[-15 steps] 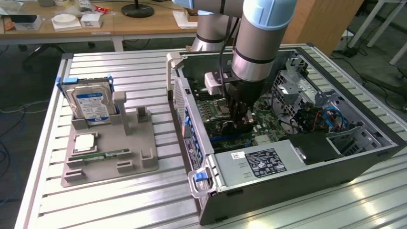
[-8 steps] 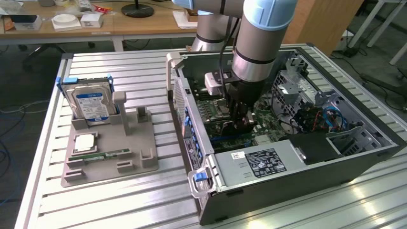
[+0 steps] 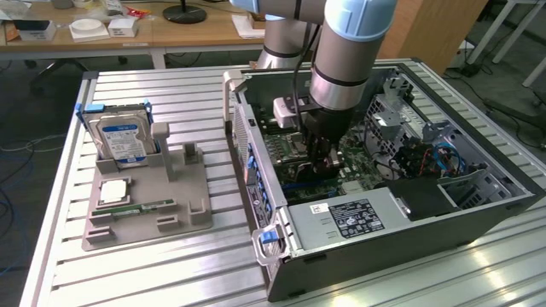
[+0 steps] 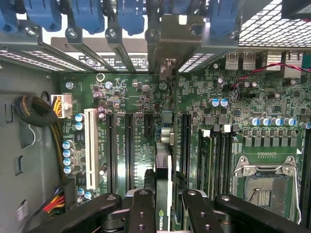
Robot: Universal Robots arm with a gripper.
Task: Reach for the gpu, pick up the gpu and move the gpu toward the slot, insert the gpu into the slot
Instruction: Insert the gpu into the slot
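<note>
The gripper (image 4: pixel 164 206) is down inside the open PC case (image 3: pixel 384 236), its fingers (image 4: pixel 141 213) narrowed on the gpu (image 4: pixel 164 189), which stands on edge between them and runs straight ahead of the tool over the motherboard (image 4: pixel 146 97). The card's far end with its pale bracket (image 4: pixel 167 63) reaches the case's rear wall, in line with one of the bracket openings. Long dark slots (image 4: pixel 129 145) lie on the board to either side of the card; whether the card's lower edge is seated in one cannot be told. A white slot (image 4: pixel 90 145) and a cable bundle (image 4: pixel 36 114) sit further out to one side of the tool, the bare CPU socket (image 4: pixel 265 187) to the other. In the exterior view the arm (image 3: pixel 341 70) drops almost vertically into the middle of the case, with the case walls and the drive cage (image 3: pixel 401 115) near around it and open room only above. Well apart from the tool, toward the exterior view's left, a grey tray (image 3: pixel 192 211) on the slatted table (image 3: pixel 128 275) holds an upright hard drive (image 3: pixel 124 137), a processor chip (image 3: pixel 115 190) and a flat memory stick (image 3: pixel 137 208).
</note>
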